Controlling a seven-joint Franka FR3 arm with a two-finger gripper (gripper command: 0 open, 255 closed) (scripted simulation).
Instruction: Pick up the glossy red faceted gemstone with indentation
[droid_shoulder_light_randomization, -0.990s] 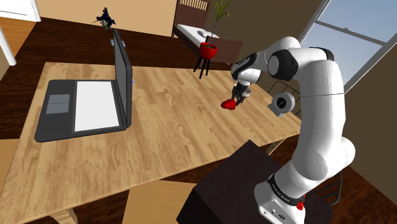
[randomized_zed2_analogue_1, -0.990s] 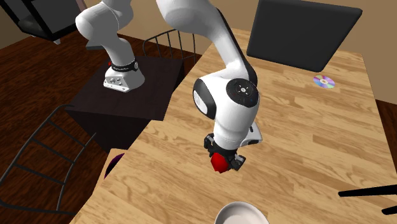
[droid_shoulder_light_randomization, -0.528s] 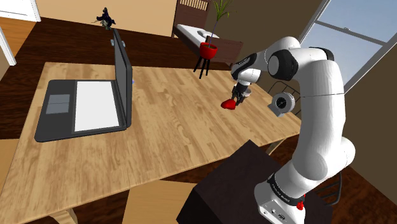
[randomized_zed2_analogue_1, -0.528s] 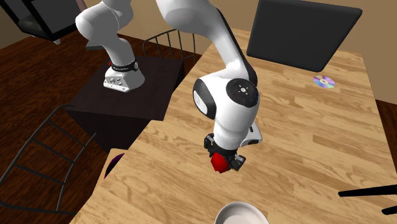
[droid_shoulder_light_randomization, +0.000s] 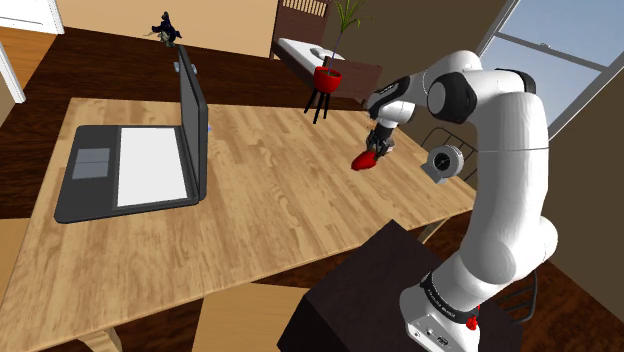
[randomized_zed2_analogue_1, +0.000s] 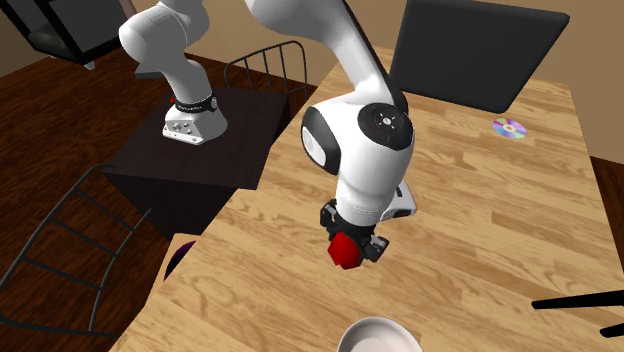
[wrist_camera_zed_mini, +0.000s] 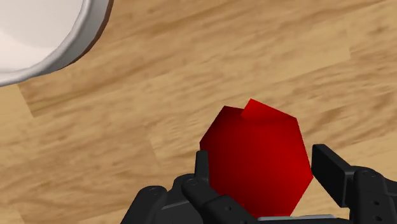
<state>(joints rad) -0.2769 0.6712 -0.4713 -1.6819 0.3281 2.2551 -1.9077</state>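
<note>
Claw (wrist_camera_zed_mini: 264, 181) pinches the glossy red faceted gemstone (wrist_camera_zed_mini: 251, 149) above the light wooden table (wrist_camera_zed_mini: 191, 76); lifting seems done, nothing remains.

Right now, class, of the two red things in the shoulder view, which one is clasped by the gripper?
The glossy red faceted gemstone, clasped in the black gripper. The red pot stands apart on its black legged stand, untouched.

arm arched, claw (wrist_camera_zed_mini: 263, 163) down, apparently clamping gem (randomized_zed2_analogue_1: 344, 253)
</note>
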